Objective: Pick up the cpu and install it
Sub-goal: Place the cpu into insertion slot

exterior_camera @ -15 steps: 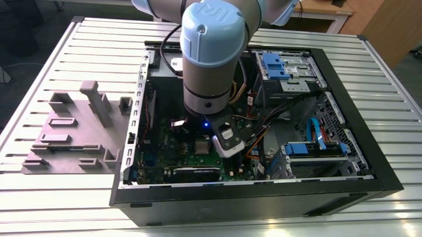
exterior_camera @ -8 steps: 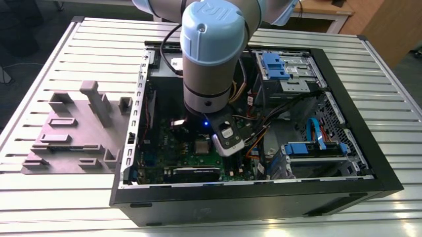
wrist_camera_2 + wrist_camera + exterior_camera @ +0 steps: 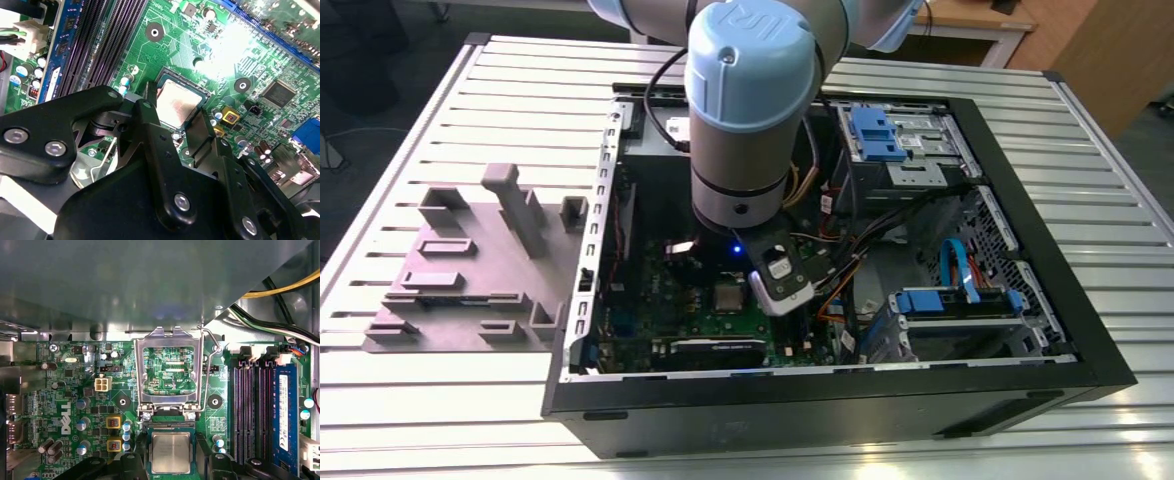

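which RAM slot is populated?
The slot farthest from the cpu: it holds a blue memory module. The black slots between it and the cpu are empty.

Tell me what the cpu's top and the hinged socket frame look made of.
The cpu top looks like metal, pale silvery with a dull satin sheen. The hinged socket frame looks like thin stamped sheet metal, probably steel: bright grey, glinting along its edges.
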